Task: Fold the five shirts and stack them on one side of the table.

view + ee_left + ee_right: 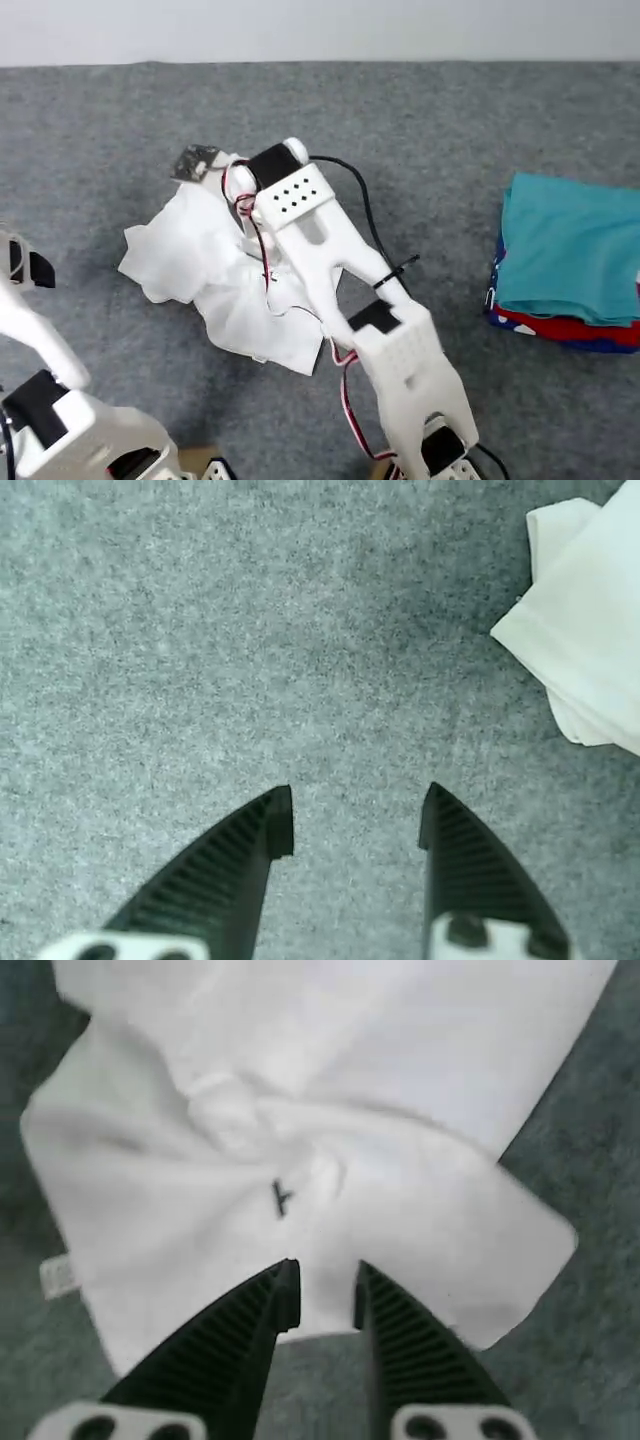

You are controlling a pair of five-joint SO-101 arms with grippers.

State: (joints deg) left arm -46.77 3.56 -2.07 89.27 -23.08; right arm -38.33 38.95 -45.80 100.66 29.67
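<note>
R arm [310, 240] over crumpled white shirt [195, 265], centre-left; folded stack [570, 260], teal on top, well apart at right.

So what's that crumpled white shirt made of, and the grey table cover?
The crumpled white shirt looks like thin, soft, matte cloth, maybe cotton: it creases and bunches. The grey table cover looks like felt or short carpet: speckled, fuzzy, no shine.
</note>
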